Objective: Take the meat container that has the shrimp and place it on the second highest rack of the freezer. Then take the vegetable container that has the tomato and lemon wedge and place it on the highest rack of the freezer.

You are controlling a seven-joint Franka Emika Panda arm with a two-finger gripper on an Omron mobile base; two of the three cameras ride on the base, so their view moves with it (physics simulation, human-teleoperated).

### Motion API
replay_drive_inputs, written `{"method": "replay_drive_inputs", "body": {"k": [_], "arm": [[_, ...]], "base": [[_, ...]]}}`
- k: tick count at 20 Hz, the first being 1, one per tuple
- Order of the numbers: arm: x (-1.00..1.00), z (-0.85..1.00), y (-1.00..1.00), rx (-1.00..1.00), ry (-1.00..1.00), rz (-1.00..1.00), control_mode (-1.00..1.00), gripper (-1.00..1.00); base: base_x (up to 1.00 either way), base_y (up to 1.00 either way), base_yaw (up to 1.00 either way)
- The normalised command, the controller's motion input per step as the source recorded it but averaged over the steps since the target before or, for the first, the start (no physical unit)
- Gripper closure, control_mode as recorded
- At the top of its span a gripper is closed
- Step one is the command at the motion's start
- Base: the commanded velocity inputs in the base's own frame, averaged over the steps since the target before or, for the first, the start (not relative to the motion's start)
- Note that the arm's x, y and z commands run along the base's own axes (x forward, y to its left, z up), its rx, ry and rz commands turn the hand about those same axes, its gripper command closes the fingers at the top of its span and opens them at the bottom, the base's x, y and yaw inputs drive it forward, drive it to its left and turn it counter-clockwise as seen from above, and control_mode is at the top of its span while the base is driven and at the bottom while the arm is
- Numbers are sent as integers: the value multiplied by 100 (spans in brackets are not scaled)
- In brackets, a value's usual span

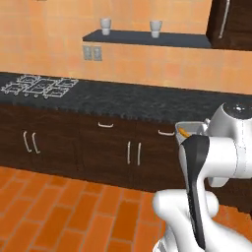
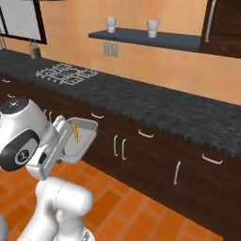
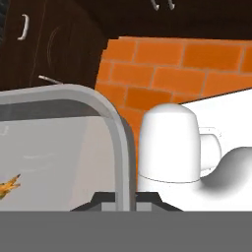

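The grey tray (image 3: 59, 142) sits right against the hand camera, its rounded rim crossing the picture, and the jaws are pressed together on that rim, pinching it. One small orange shrimp (image 3: 9, 187) lies in the tray, cut off by the left edge of the hand view. From the right base view the tray (image 2: 80, 139) hangs in the air beside the robot's white arm, tilted, in front of the dark cabinet doors and above the floor, with the shrimp (image 2: 75, 130) a thin orange streak against its inner wall. From the left base view the arm hides most of the tray (image 1: 189, 129); its upper rim and a bit of the shrimp (image 1: 182, 132) show.

Beyond it runs a long speckled dark surface (image 2: 155, 103) over dark wood cabinets with pale handles. A stove grate (image 1: 39, 86) is set into that surface at the far left. The floor (image 1: 59, 211) is orange brick tile, the wall orange too. A dark wall shelf (image 1: 147, 38) carries two pale cups (image 1: 106, 25), well apart. A double wall socket (image 1: 92, 52) sits below the shelf. A dark-framed pale panel (image 2: 21, 21), cut off by the edge, shows at the top left of the right base view; what it is I cannot tell.
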Motion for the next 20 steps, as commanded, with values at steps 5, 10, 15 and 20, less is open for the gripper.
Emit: {"method": "replay_drive_inputs", "body": {"k": [5,10,15,20], "arm": [[0,0,0,0,0,0,100,100],[0,0,0,0,0,0,100,100],[0,0,0,0,0,0,100,100],[0,0,0,0,0,0,100,100]], "base": [[-2,0,100],[-1,0,100],[-1,0,100],[-1,0,100]]}}
